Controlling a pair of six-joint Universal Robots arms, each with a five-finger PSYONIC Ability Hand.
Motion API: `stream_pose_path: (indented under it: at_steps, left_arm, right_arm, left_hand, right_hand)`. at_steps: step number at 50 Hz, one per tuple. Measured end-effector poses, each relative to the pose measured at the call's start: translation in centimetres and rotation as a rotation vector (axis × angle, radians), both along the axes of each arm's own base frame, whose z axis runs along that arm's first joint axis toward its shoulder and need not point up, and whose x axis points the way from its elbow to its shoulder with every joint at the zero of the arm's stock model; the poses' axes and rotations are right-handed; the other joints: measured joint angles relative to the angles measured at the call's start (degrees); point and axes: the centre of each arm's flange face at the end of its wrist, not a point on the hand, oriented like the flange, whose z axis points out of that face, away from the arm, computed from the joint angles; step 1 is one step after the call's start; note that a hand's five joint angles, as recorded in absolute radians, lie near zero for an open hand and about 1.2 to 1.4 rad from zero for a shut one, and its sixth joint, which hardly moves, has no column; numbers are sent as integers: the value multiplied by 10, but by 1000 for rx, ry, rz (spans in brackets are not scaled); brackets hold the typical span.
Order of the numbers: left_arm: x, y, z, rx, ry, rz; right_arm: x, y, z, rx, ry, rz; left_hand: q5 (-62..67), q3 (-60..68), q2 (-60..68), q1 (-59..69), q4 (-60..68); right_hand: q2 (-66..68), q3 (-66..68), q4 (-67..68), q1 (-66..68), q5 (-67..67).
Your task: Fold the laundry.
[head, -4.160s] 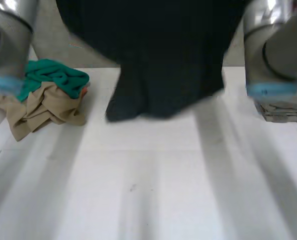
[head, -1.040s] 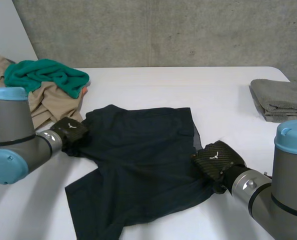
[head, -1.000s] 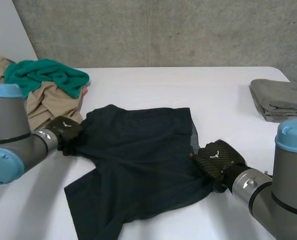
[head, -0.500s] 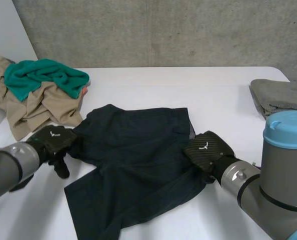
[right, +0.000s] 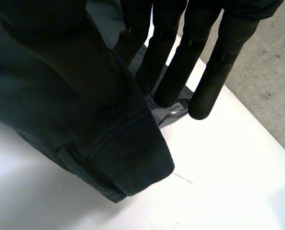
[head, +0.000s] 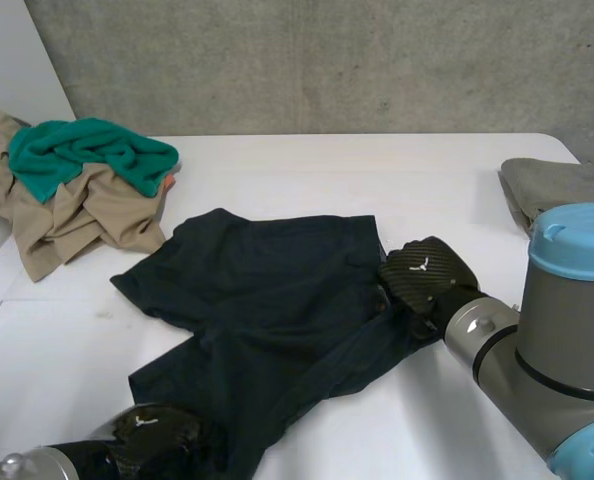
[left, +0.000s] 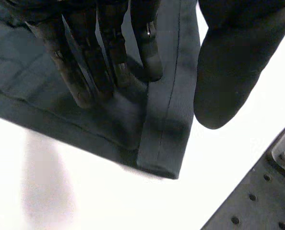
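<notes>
Dark shorts [head: 257, 300], likely soft and light, lie rumpled. Right hand [head: 422, 280] pinches one edge. Left hand [head: 157, 440], fingers straight, touches a hem corner, not holding it.

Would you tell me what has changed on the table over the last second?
The left hand came off the far-left corner of the shorts and moved to the near leg hem, fingers straight on it. The right hand still pinches the right edge. Clothes pile and towel unchanged.
</notes>
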Motion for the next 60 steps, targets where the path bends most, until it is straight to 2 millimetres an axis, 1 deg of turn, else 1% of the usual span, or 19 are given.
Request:
stream_pose_path:
  at_steps: [6, 13, 19, 25, 26, 27, 29, 30, 32, 35, 38, 42, 44, 47, 49, 51, 52, 56, 60]
  left_arm:
    - [-3, -3, -11, 2, -36, -12]
    - [-4, -12, -20, -76, -87, -2]
    - [-4, -16, -23, -136, -117, 0]
    - [-4, -12, -24, -161, -131, -16]
    - [-4, -11, -24, -164, -133, -21]
    - [-4, -10, -24, -164, -133, -22]
    - [-4, -8, -24, -165, -134, -29]
    - [-4, -7, -24, -165, -134, -31]
    - [-4, -5, -25, -162, -133, -37]
    - [-6, 0, -24, -144, -130, -60]
    - [-6, 15, -17, -96, -135, -120]
    - [-3, 36, -4, -29, -159, -206]
    - [1, 49, 9, 8, -188, -269]
    - [5, 54, 21, 8, -213, -315]
    - [7, 50, 30, -29, -227, -334]
    - [7, 48, 32, -40, -229, -335]
    - [7, 35, 37, -106, -234, -331]
    - [3, -1, 43, -245, -228, -296]
    - [-4, -51, 45, -401, -208, -248]
  right_arm:
    - [-3, -1, 5, -5, -11, -14]
    - [-8, -3, 7, -4, -14, -28]
    - [-10, -4, 8, -5, -16, -34]
    - [-10, -3, 8, -4, -15, -32]
    - [-10, -3, 8, -4, -15, -31]
    - [-10, -3, 8, -4, -15, -31]
    - [-10, -2, 8, -3, -15, -30]
    - [-10, -2, 8, -3, -15, -29]
    - [-10, -1, 8, -2, -14, -28]
    - [-11, 2, 9, 4, -3, -22]
    - [-16, 11, 11, 22, 56, 8]
    - [-33, 29, 8, 76, 234, 81]
    - [-50, 42, 6, 120, 390, 154]
    - [-60, 48, 5, 137, 485, 206]
    - [-64, 48, 4, 134, 514, 222]
    - [-64, 48, 4, 133, 516, 223]
    - [-63, 44, 4, 123, 504, 217]
    - [-51, 34, 3, 92, 428, 188]
    - [-30, 15, 6, 28, 296, 135]
  left_hand:
    - [0, 0, 0, 0, 0]
    - [6, 6, 6, 3, 6]
    - [6, 6, 6, 3, 8]
    - [15, 16, 15, 13, 15]
    - [65, 68, 74, 74, 66]
    - [65, 68, 74, 74, 66]
    - [235, 240, 248, 250, 239]
    - [235, 240, 248, 250, 239]
    - [288, 302, 304, 278, 303]
    - [288, 308, 310, 278, 310]
    - [288, 308, 310, 278, 310]
    - [288, 308, 310, 278, 310]
    - [288, 308, 311, 278, 311]
    - [288, 308, 311, 278, 312]
    - [288, 308, 311, 278, 312]
    - [288, 308, 311, 278, 312]
    - [289, 308, 311, 278, 312]
    - [298, 308, 311, 278, 312]
    - [301, 308, 311, 278, 312]
  right_hand:
    - [0, 0, 0, 0, 0]
    - [0, 0, 0, 0, 0]
    - [0, 0, 0, 0, 0]
    - [0, 0, 0, 0, 0]
    - [0, 0, 0, 0, 0]
    - [0, 0, 0, 0, 0]
    - [0, 0, 0, 0, 0]
    - [0, 0, 0, 0, 0]
    - [0, 0, 0, 0, 0]
    - [0, 0, 0, 0, 0]
    - [0, 0, 0, 0, 0]
    - [0, 0, 0, 0, 0]
    - [0, 0, 0, 0, 0]
    - [0, 0, 0, 0, 0]
    - [0, 0, 0, 0, 0]
    - [0, 0, 0, 0, 0]
    - [0, 0, 0, 0, 0]
    - [0, 0, 0, 0, 1]
    - [0, 0, 0, 0, 3]
